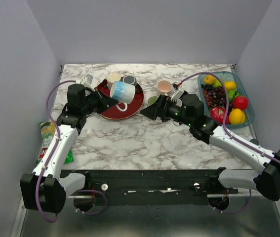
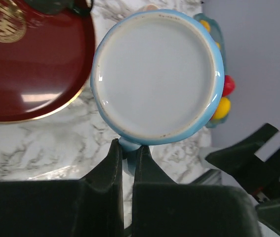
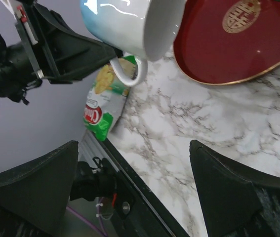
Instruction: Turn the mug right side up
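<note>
Blue-and-white ceramic mug [image 1: 121, 92] is off the surface, lying on its side in the air over the middle of the plate. Long axis runs roughly 9-to-3 in the top view. What reads as the flat white base faces 9 o'clock, filling the left wrist view, so the mouth likely faces 3 o'clock toward the right arm. Its white loop handle [image 3: 130, 74] hangs at the 6 o'clock side.

Left gripper [image 2: 128, 148] is clenched on that handle, fingers pinched nearly together, and it carries the mug alone. Right gripper [image 1: 149, 110] sits at about 4 o'clock from the mug, near but apart, jaws spread wide with nothing between them. From those jaws the mug lies at 10 o'clock.

Judgement: the key relation is mouth sideways, so the axis must swing to vertical with the base down, by a left wrist roll or by passing the body to the right jaws.

White marble-pattern table [image 1: 144, 143]: no writing. Round dark-red glossy plate [image 3: 228, 54]: gold Chinese-character emblem [image 3: 241, 15] at its centre. Green-and-yellow snack bag [image 3: 100, 98] at the table's 8 o'clock edge: red logo starting "Chi", rest unreadable. Mug shows no print.
</note>
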`<state>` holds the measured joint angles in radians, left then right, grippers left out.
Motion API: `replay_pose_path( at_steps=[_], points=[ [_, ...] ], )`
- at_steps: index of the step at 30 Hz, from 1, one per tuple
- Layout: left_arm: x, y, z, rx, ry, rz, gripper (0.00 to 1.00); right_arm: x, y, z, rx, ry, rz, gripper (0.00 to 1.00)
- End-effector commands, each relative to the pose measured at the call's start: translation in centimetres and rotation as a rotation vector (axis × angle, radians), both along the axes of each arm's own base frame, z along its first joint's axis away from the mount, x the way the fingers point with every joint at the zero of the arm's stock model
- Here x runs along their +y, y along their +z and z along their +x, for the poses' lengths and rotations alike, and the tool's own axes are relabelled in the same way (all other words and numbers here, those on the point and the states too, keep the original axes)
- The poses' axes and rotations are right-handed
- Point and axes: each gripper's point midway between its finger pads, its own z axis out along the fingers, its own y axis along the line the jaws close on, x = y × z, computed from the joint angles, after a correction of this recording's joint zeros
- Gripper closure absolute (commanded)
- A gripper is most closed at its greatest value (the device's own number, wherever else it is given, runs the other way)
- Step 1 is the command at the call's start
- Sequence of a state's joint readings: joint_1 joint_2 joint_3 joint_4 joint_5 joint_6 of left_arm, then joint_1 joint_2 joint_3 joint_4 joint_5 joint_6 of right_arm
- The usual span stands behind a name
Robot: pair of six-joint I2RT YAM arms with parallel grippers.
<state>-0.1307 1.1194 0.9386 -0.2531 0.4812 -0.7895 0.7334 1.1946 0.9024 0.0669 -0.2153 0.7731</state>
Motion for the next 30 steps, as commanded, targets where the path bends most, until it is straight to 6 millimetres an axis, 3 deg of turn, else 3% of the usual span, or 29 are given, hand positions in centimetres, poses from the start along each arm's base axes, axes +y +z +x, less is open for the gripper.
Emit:
replay_pose_path(
  at_steps=[1, 6, 13, 21, 30],
  points=[
    [-2.8, 8.8, -2.0, -0.212, -0.069, -0.254, 1.0, 2.6, 1.3, -0.4, 0.007, 0.067, 0.151, 0.0],
    [-3.8, 10.7, -3.4, -0.241, -0.064, -0.345, 1.0, 4.0, 2.2, -0.2, -0.009, 0.083, 0.25, 0.0],
    [-5.7, 11.6, -4.3, -0.191, -0.126, -0.471, 1.0, 4.9, 6.6, -0.7, -0.153, 0.143, 0.41, 0.03],
    [-6.7, 12.7, -4.8, -0.201, -0.161, -0.507, 1.0, 5.9, 7.0, 0.2, -0.15, 0.145, 0.42, 0.08],
    [-7.5, 12.6, -5.6, -0.176, -0.191, -0.533, 1.0, 6.8, 7.2, 0.6, -0.126, 0.167, 0.441, 0.43]
  ],
)
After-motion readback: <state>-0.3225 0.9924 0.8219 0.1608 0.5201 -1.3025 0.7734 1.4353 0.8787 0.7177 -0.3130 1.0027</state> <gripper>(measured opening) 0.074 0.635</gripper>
